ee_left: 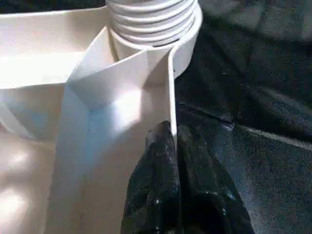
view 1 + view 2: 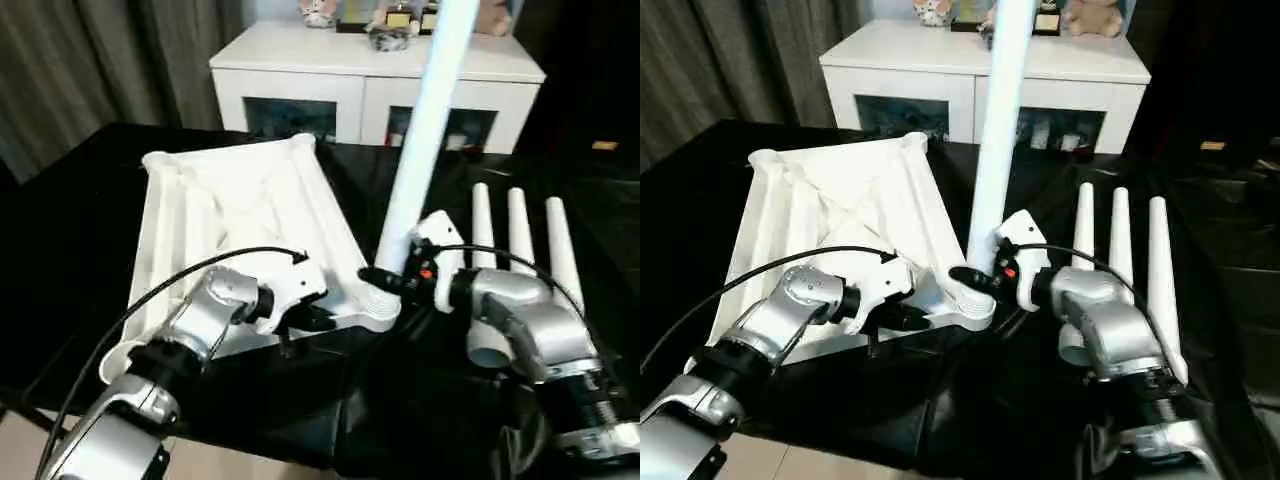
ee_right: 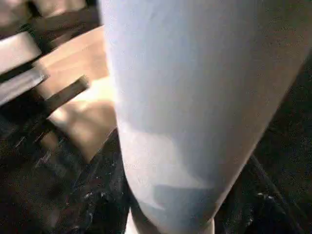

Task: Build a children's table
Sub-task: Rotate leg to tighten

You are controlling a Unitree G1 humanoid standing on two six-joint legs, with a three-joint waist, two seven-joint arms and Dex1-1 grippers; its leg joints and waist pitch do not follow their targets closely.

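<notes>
Nearest the robot, the left pincer is clenched on the near rim of the upturned table top, its black fingers pinching the thin wall just beside the near right corner socket; this reads as bracing the top while the other arm works. The top lies underside up, diagonal ribs showing, on the black-draped tabletop, left of centre. At that same near right corner the right pincer grasps the base of one upright leg, which rises steeply and leans a little to the right, its upper end out of the picture. The left wrist view shows the leg's threaded end sitting in the socket with several turns of thread still exposed, so the leg looks entered but not fully seated. To the right, three more legs lie side by side on the cloth, thin ends pointing away. By this showing the build is at an early stage: the first leg is going in, and the other three sockets, as far as they can be seen, stand empty. Farthest off, beyond the cloth, is a white cabinet with dark glass doors and small objects on it.
</notes>
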